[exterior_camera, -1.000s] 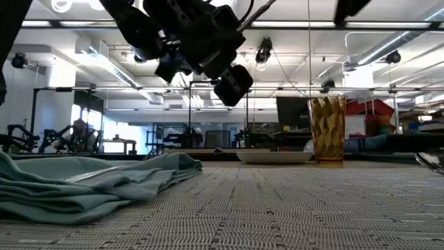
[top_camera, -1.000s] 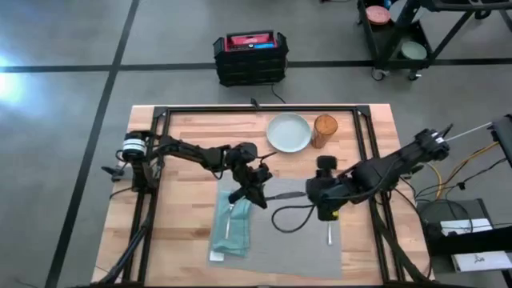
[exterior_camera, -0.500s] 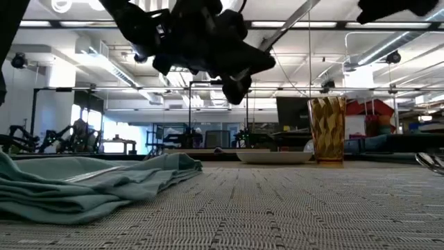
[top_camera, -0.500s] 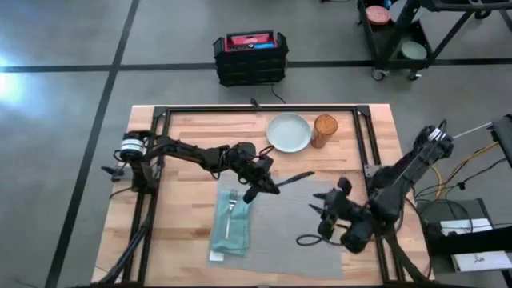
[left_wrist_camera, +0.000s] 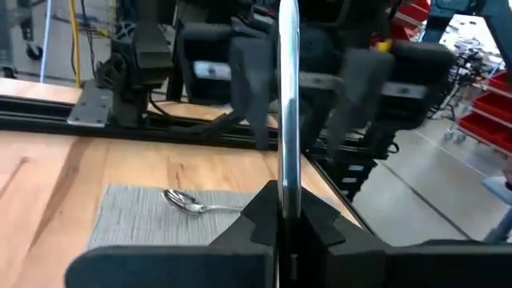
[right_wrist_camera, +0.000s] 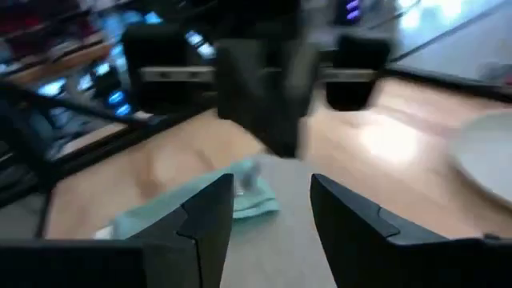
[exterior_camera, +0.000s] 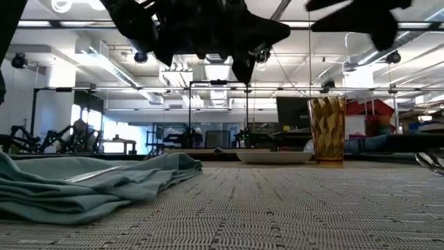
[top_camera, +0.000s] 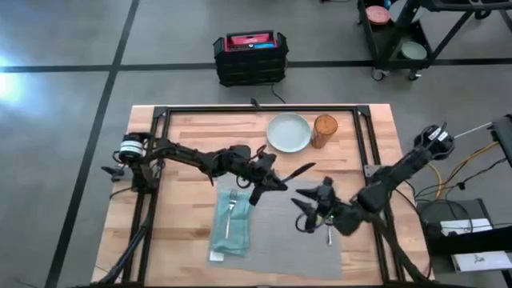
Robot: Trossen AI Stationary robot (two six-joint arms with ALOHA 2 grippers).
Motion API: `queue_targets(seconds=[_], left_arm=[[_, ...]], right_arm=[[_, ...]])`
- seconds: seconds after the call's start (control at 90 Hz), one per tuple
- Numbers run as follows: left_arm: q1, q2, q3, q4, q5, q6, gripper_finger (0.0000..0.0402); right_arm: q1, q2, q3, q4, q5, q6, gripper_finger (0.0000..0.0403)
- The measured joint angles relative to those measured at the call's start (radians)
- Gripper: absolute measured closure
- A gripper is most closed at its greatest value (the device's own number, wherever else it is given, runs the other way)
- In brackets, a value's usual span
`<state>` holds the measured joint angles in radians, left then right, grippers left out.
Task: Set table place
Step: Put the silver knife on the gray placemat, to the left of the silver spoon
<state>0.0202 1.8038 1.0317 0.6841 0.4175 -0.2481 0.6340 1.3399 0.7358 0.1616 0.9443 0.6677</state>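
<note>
On the table lies the grey placemat. A teal napkin covers its left edge, and a fork rests on the napkin. A spoon lies on the mat's right part. Behind the mat stand the pale plate and the amber glass. My left gripper hovers over the mat's far edge, shut on a silver knife. My right gripper hangs open over the mat's middle, just near of the knife, fingers pointing toward the table's left. My left gripper pinches one end of the knife between its two fingers. The knife sticks out crosswise to the fingers, at an angle to them. It points toward the table's far right and is lifted clear of the mat.
A black frame stands over the table, with posts at the far corners and rails along both sides. A black crate sits on the floor beyond the far edge. Bare wood lies left of the napkin.
My left gripper has lifted the knife off the mat and carried it a little toward the far right, its free end swinging toward the far edge. My right gripper drew back toward the near right corner, then came back leftward over the mat.
</note>
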Motion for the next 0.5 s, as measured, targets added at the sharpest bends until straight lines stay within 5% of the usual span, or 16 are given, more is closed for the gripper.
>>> queue_targets(seconds=[0.5], left_arm=[[-0.001,-0.013,0.0,0.076,-0.011,-0.014,0.0402]], right_arm=[[-0.116,-0.199,-0.016,0.09,-0.054,-0.328,0.0264]])
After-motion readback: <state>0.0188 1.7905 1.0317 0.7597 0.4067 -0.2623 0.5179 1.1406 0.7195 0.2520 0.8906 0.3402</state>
